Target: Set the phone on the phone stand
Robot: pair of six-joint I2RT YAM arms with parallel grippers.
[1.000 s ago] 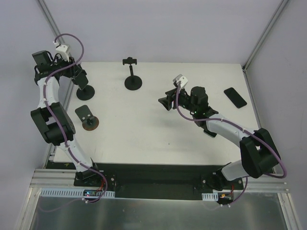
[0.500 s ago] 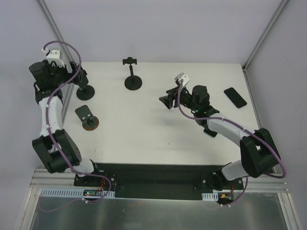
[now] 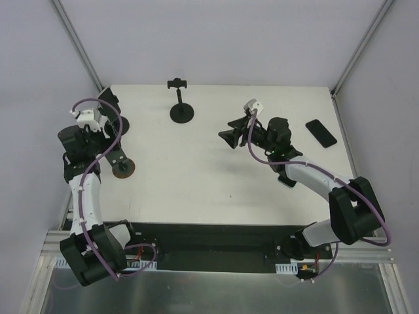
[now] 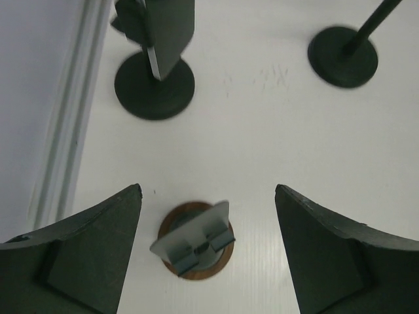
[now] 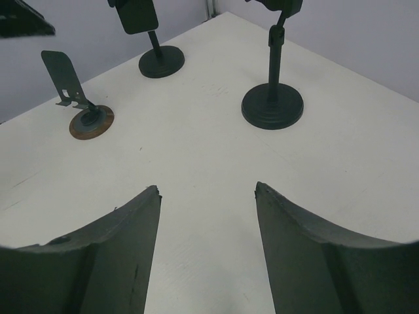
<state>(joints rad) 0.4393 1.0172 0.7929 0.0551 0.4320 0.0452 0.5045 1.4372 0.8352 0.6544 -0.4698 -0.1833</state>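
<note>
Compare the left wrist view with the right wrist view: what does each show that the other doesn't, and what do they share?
Only the left wrist view: both fingers of the left gripper, open, hanging over the brown-based stand. Only the right wrist view: the right gripper, open, and the pole of the tall stand up to its clamp. Both: at least a fingertip of the left gripper, the brown-based stand, the black-based stand carrying a dark slab, and the tall stand's base.

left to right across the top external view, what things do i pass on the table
brown-based phone stand → tall clamp phone stand → right end effector → phone
</note>
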